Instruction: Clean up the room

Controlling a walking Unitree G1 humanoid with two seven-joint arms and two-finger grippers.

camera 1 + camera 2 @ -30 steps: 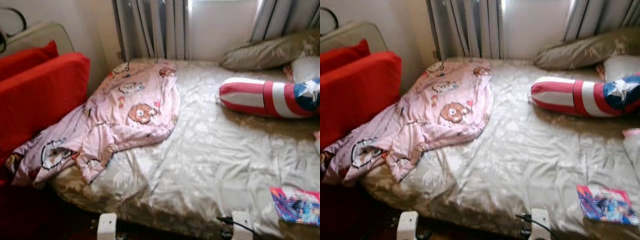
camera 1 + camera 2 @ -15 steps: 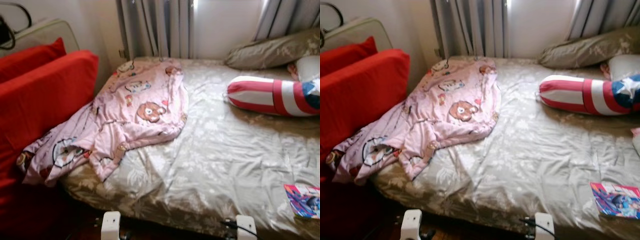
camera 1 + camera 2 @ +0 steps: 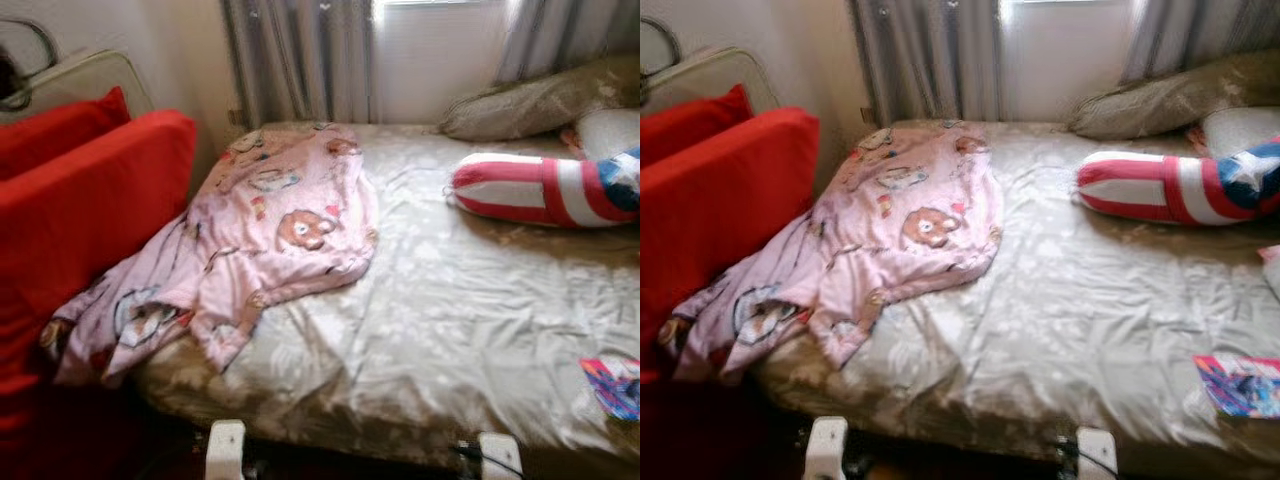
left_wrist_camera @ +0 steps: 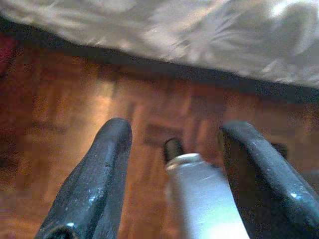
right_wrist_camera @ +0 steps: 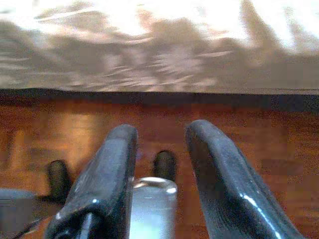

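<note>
Beige satin bed sheet (image 3: 450, 310) carries a crumpled pink cartoon-print blanket (image 3: 250, 240) draped off its corner toward the red sofa (image 3: 80, 210). Left gripper (image 4: 172, 144) and right gripper (image 5: 157, 139) hang spread, empty, above parquet floor (image 4: 65, 114).

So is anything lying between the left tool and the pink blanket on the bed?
Nothing visible lies between them. The left tool hangs open over the wooden floor by the bed's edge; the pink blanket drapes over the bed's left side, uncovered.
</note>
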